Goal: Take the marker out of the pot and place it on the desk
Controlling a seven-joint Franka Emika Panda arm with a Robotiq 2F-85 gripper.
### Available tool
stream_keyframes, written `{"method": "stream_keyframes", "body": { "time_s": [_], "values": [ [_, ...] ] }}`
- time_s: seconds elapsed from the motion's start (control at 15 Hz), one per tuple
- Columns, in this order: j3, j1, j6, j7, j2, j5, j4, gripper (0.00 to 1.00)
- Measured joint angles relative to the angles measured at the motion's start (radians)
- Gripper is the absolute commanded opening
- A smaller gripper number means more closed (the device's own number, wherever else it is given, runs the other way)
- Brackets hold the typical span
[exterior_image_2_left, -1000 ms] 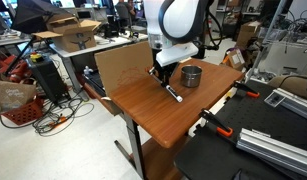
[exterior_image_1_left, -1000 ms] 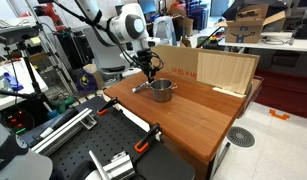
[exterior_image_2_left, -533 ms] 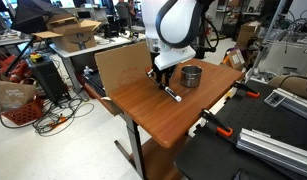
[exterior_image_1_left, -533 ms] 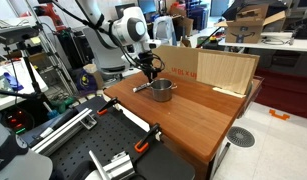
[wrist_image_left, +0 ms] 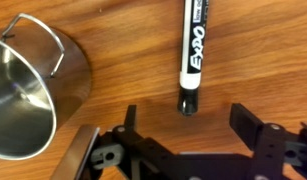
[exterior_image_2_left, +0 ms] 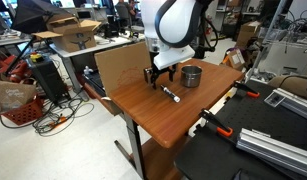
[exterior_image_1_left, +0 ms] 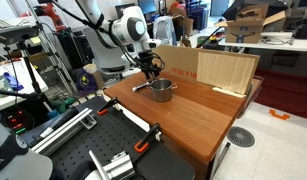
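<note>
The marker (wrist_image_left: 191,55), white-barrelled with a black cap, lies flat on the reddish-brown desk (wrist_image_left: 133,50) in the wrist view. It also shows in an exterior view as a small stick (exterior_image_2_left: 171,94) beside the pot (exterior_image_2_left: 192,75). My gripper (wrist_image_left: 186,112) stands open just above the marker's capped end, a finger on each side and nothing between them. In both exterior views the gripper (exterior_image_2_left: 160,75) (exterior_image_1_left: 150,70) hangs a little above the desk next to the shiny silver pot (exterior_image_1_left: 161,90) (wrist_image_left: 28,95), which looks empty.
A cardboard panel (exterior_image_1_left: 218,70) (exterior_image_2_left: 118,68) stands along one desk edge. A black metal bench with orange clamps (exterior_image_1_left: 103,150) (exterior_image_2_left: 253,140) adjoins the desk. A purple-and-yellow container (exterior_image_1_left: 89,77) sits off the desk beyond the pot.
The gripper has gone from shut to open, the marker already lying on the desk. It has moved slightly sideways above the marker.
</note>
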Motion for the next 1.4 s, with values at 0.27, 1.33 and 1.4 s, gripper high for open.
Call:
{"method": "stream_keyframes", "body": {
  "time_s": [0.27, 1.33, 1.4],
  "values": [
    [0.003, 0.0, 0.0, -0.002, -0.007, 0.003, 0.005, 1.0],
    [0.102, -0.006, -0.039, -0.038, -0.417, 0.013, -0.26, 1.0],
    [0.102, -0.006, -0.039, -0.038, -0.417, 0.013, -0.26, 1.0]
  ]
}}
